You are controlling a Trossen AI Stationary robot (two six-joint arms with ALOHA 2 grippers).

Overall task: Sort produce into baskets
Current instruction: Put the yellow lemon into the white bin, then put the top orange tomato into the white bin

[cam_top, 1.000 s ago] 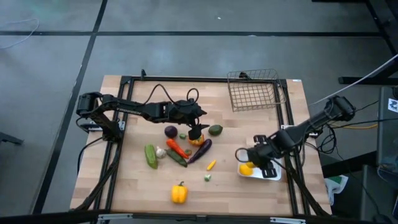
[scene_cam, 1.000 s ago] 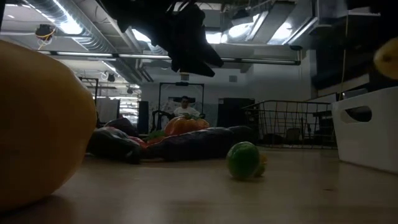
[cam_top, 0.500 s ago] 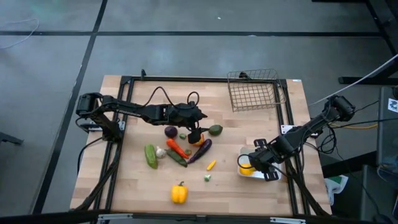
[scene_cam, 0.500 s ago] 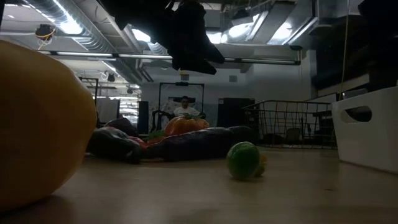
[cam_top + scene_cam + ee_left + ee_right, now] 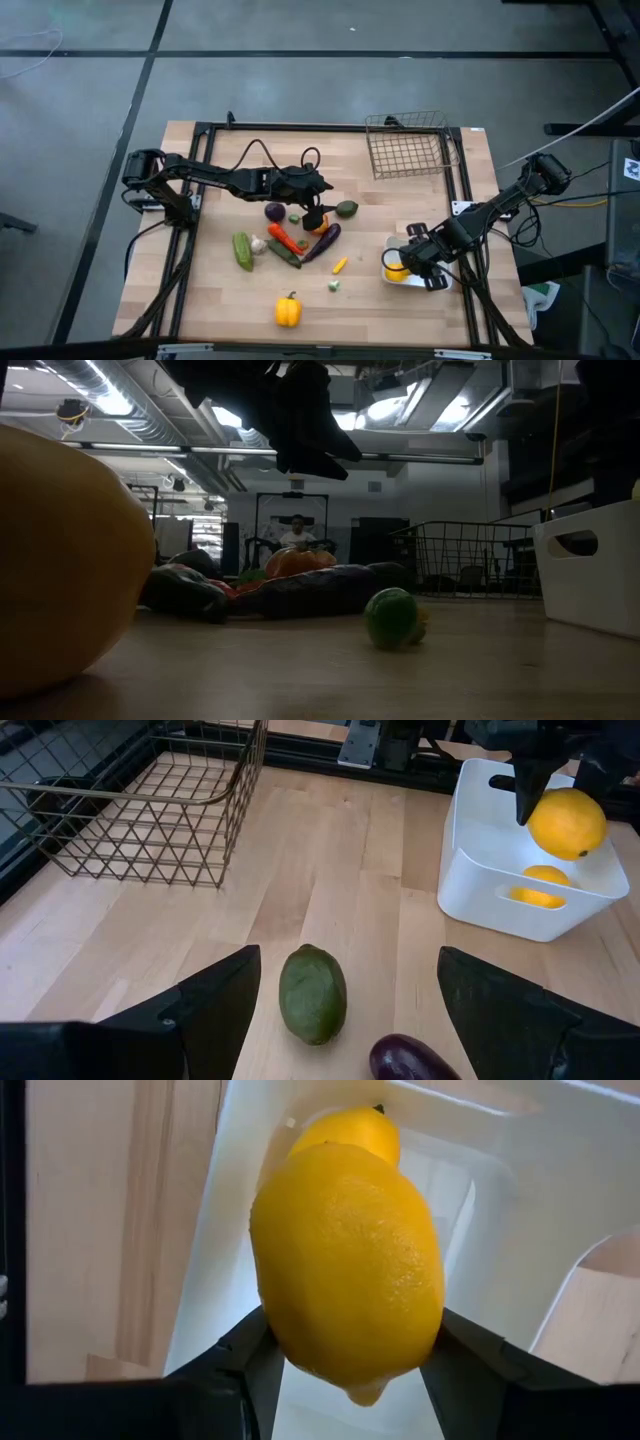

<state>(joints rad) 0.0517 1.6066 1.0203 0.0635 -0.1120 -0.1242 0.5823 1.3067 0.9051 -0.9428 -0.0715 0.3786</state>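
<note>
The right gripper is holding a lemon clamped over the white tray, release appearing due next, while the left gripper is hovering with jaws apart above the central produce pile.

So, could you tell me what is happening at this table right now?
Two robot arms are sorting toy produce. The right gripper holds a lemon over the white tray, where another lemon already lies. The left gripper is open above the cluster in the middle of the table, near a green fruit and the purple eggplant. The wire basket looks empty, and a yellow pepper sits apart.
</note>
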